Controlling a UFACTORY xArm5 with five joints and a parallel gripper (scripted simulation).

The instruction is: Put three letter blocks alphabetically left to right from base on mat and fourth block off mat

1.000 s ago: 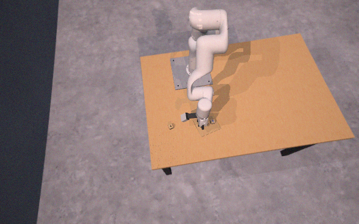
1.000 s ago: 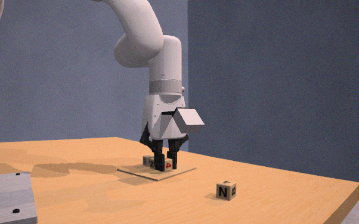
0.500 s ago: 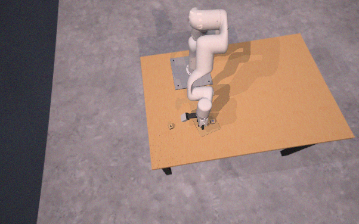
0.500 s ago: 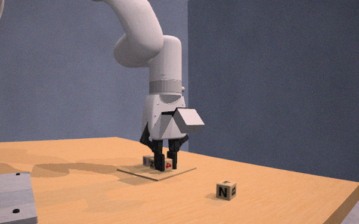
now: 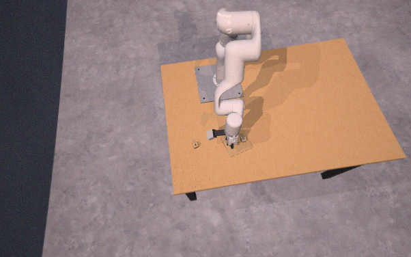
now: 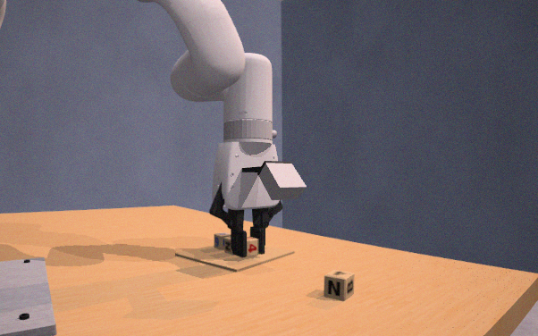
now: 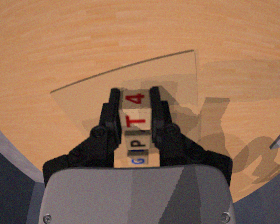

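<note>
Hiding block faces; dark jaws (image 5: 232,145) (image 6: 250,242)

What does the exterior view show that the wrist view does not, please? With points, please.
Only the exterior view: the block with N and B on its sides (image 5: 195,145) (image 6: 340,287), lying on the table off the mat.

Only the wrist view: the letters T, P and G readable on the three blocks in the row.

Both: the mat (image 5: 245,146) (image 6: 239,263) (image 7: 76,100), the claw (image 5: 232,146) (image 6: 249,249) (image 7: 135,99) shut on the red-lettered block (image 6: 251,248) (image 7: 136,120), and that block's red 4.
</note>
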